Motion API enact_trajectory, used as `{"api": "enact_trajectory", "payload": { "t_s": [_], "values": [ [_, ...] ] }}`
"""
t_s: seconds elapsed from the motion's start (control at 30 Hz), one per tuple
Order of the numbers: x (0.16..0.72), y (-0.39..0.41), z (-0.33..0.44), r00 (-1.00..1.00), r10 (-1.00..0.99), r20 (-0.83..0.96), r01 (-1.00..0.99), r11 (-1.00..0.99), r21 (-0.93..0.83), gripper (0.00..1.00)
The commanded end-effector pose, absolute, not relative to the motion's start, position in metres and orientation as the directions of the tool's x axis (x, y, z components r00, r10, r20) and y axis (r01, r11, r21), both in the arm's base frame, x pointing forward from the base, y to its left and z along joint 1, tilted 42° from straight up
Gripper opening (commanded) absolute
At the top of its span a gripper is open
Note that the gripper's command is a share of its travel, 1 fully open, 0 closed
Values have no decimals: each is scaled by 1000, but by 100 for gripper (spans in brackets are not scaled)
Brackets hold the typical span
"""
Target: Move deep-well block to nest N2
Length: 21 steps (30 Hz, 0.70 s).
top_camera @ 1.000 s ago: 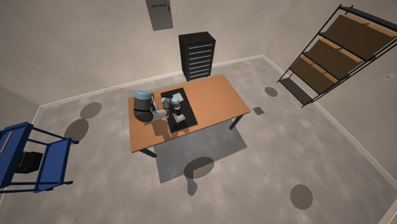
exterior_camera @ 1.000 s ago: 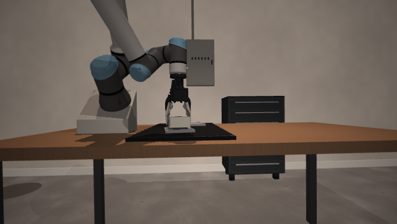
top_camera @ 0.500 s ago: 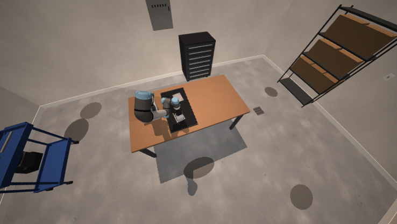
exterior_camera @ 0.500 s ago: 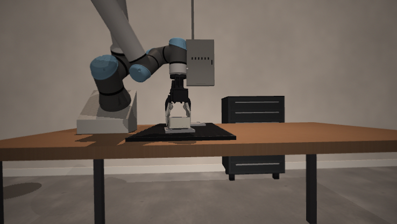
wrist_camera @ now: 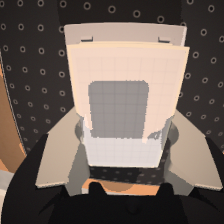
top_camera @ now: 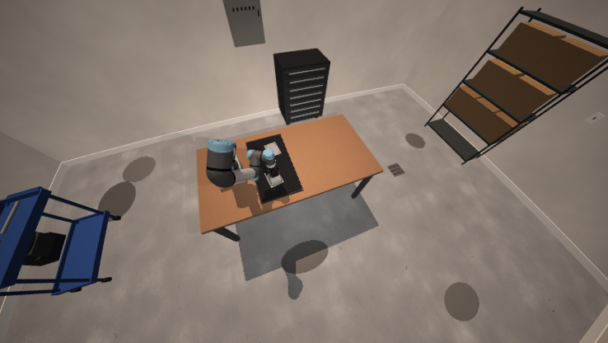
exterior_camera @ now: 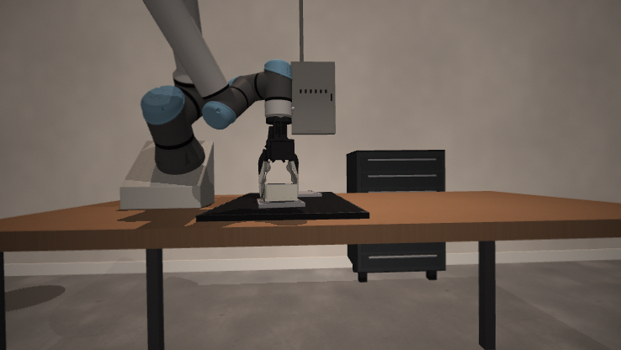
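Note:
The white deep-well block stands on a flat white plate nest on the black perforated mat, at the side nearer the exterior camera. My gripper points straight down over it and is shut on the block's two sides. In the wrist view the block fills the middle between my fingers, and the nest's far edge with two locator marks shows beyond it. I cannot tell whether the block rests on the nest or hangs just above it. The cut corner is not clear. The other nest lies empty.
The mat lies on an orange table next to the arm's grey base pedestal. A black drawer cabinet stands behind the table. A grey box hangs on the wall. A blue cart and a shelf stand far off.

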<state>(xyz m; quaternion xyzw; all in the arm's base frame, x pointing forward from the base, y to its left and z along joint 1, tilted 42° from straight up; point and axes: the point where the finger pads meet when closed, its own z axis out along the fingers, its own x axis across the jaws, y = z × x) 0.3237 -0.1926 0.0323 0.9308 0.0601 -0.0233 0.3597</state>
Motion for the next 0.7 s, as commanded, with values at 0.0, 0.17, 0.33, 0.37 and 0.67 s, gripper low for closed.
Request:
{"api": "enact_trajectory", "payload": {
  "t_s": [0.0,0.17,0.33,0.37,0.67],
  "values": [
    [324,-193,32,992,96,-86,128,-734,667,0],
    [324,-194,31,992,96,-86,128,-734,667,0],
    [324,-194,31,992,95,-86,128,-734,667,0],
    [324,-194,31,992,95,-86,128,-734,667,0],
    [324,-195,30,992,95,-86,128,-734,667,0]
  ]
}}
